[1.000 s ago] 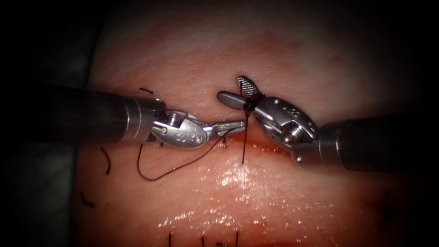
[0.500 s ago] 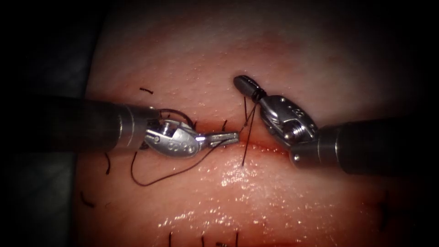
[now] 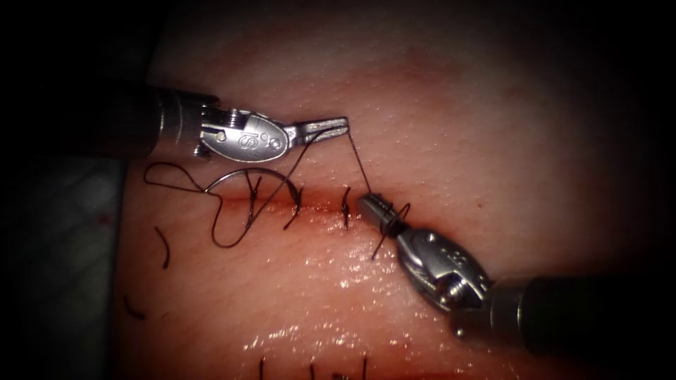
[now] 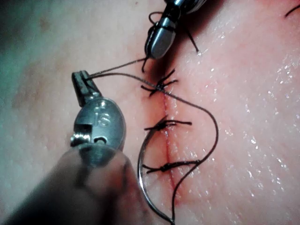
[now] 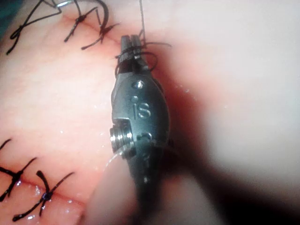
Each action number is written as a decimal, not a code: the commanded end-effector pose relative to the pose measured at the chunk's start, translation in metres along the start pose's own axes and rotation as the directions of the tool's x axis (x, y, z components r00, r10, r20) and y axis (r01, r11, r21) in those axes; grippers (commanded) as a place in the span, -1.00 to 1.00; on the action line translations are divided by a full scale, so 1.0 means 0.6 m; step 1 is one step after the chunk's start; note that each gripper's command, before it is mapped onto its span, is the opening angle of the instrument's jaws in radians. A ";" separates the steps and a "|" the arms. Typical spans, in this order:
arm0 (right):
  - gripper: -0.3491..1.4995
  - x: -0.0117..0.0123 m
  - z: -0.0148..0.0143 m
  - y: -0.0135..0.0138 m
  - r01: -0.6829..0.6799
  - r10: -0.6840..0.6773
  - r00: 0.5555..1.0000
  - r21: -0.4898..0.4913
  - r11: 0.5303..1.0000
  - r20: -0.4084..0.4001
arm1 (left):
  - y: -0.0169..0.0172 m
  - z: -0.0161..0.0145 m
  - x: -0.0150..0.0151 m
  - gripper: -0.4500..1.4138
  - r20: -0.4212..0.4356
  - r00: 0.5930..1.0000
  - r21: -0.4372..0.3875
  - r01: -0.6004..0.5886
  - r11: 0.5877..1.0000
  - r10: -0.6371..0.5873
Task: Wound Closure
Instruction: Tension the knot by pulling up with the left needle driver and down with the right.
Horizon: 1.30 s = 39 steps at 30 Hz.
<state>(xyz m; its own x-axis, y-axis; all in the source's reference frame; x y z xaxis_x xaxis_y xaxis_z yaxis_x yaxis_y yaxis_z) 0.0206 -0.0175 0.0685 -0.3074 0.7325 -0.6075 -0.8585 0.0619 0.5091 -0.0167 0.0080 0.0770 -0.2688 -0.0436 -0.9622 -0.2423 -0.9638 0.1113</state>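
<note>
The tissue [image 3: 436, 119] is seen as a pale, wet surface with bright glints below the cut [image 3: 320, 208], which runs across the endoscope view and is tinged with red fluid [image 3: 236, 205]. Beyond the tissue's left edge only dark surroundings can be made out.

Short cut ends of thread [image 3: 163, 248] are scattered on the tissue at the lower left, and more are seen along the bottom edge. Three tied stitches [image 3: 345, 209] are spaced along the cut, their dark tails sticking up.

The needle [image 3: 243, 171] is left lying free on the tissue over the left part of the cut, arched above the two leftmost stitches and held by neither tool; whether its tip enters the tissue cannot be told.

The left tool [image 3: 338, 127] is held above the cut, its fingers pressed together on the thread [image 3: 358, 163]. From there the thread is stretched straight down to the right tool [image 3: 370, 204], which is set just right of the third stitch, at the cut. Its fingers are closed on the thread at their tip, and loops of thread are wound round them. A slack length of thread is trailed back leftward across the tissue.
</note>
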 end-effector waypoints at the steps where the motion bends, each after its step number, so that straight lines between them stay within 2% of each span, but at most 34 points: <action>1: -1.00 -0.0017 -0.0008 -0.0013 0.004 -0.004 1.000 0.001 1.000 0.002 | -0.0003 0.0019 -0.0012 -1.00 0.007 1.000 0.007 0.000 1.000 0.000; 12: -1.00 -0.0033 -0.0056 -0.0030 0.054 -0.054 0.999 -0.011 0.998 -0.004 | -0.0065 0.0099 -0.0053 -1.00 0.043 0.999 0.069 0.021 0.997 -0.024; 21: -1.00 -0.0087 -0.0070 -0.0012 0.112 -0.111 0.994 -0.039 0.993 0.026 | -0.0121 0.0165 -0.0096 -1.00 0.044 0.999 0.104 0.016 0.995 -0.020; 39: -1.00 -0.0095 -0.0093 -0.0035 0.136 -0.135 0.991 -0.039 0.990 0.023 | -0.0196 0.0193 -0.0161 -1.00 0.026 0.999 0.164 0.027 0.986 -0.031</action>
<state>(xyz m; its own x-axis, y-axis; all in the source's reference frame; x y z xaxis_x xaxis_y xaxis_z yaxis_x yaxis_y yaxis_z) 0.0213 -0.0252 0.0669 -0.1718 0.7270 -0.6649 -0.9101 0.1413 0.3896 -0.0217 0.0234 0.0878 -0.2813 -0.0015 -0.9596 -0.4103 -0.9038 0.1217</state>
